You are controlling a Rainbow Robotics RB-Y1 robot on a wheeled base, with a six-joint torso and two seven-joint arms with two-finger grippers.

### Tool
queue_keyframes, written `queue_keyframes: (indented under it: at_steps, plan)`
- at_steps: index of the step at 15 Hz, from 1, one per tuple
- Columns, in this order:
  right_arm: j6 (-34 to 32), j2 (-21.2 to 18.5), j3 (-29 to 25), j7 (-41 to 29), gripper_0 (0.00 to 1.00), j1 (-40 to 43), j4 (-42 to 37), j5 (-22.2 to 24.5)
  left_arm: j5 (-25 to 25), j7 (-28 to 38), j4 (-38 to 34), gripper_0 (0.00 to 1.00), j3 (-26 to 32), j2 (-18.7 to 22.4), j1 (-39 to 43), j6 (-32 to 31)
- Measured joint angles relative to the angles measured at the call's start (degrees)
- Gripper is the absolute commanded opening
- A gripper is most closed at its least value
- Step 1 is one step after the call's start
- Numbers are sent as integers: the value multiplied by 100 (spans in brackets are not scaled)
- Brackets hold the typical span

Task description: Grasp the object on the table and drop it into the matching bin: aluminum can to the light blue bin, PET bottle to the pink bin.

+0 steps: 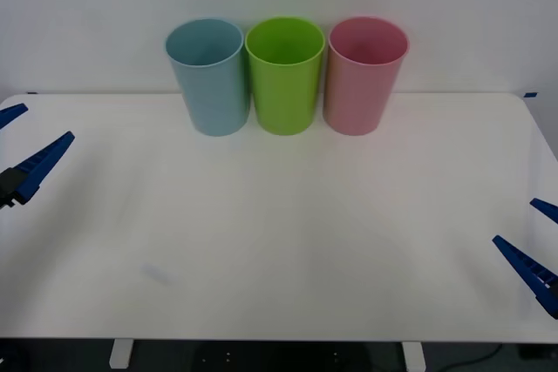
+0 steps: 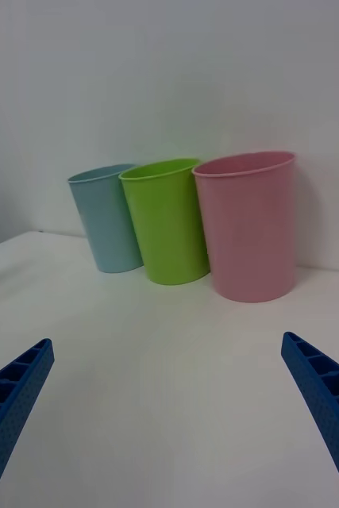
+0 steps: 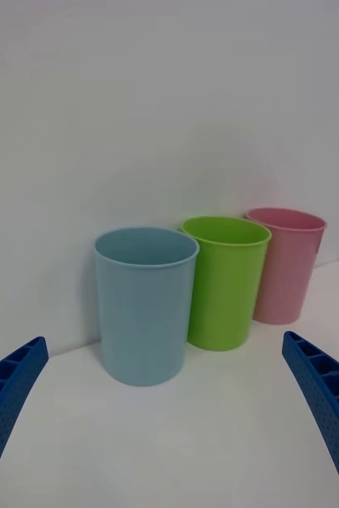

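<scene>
Right end effector [image 1: 534, 250]: at 4 o'clock in the front view, at the surface's near right edge; blue ribbed fingers [image 2: 328, 397] spread wide apart, nothing between them.

Left end effector [image 1: 19, 147]: at 9 o'clock, at the surface's left edge, farther back than the right one; fingers [image 3: 324, 401] likewise spread apart, holding nothing.

Surface [image 1: 279, 241]: white, rounded corners; a faint smudge at 7 o'clock.

Light blue bin [image 1: 208, 76]: upright at 11 o'clock along the far edge, leftmost of a row of three, mouth open upward. From the left wrist view [image 3: 145, 305] it stands nearest, straight ahead between the fingers.

Lime green bin [image 1: 284, 74]: upright at 12 o'clock, middle of the row, just beside both neighbours.

Pink bin [image 1: 365, 74]: upright at 1 o'clock, rightmost. From the right wrist view [image 2: 248, 226] it stands nearest and partly overlaps the green one.

Can: cannot be located on the surface or in either end effector; bin interiors are hidden from these angles.

Wall: plain white, directly behind the row.
</scene>
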Motion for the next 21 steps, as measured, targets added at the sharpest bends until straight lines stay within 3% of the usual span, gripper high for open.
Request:
queue_keyframes:
  at_steps: [6,12,21]
  plan:
    - [0,0,0,0,100,0,0,0,-61,-459,3,100,573,57,837,-769]
    - [0,0,0,0,100,0,0,0,-228,-853,4,100,507,53,1248,-811]
    - [0,0,0,0,100,0,0,0,-257,-851,7,100,268,53,1362,-788]
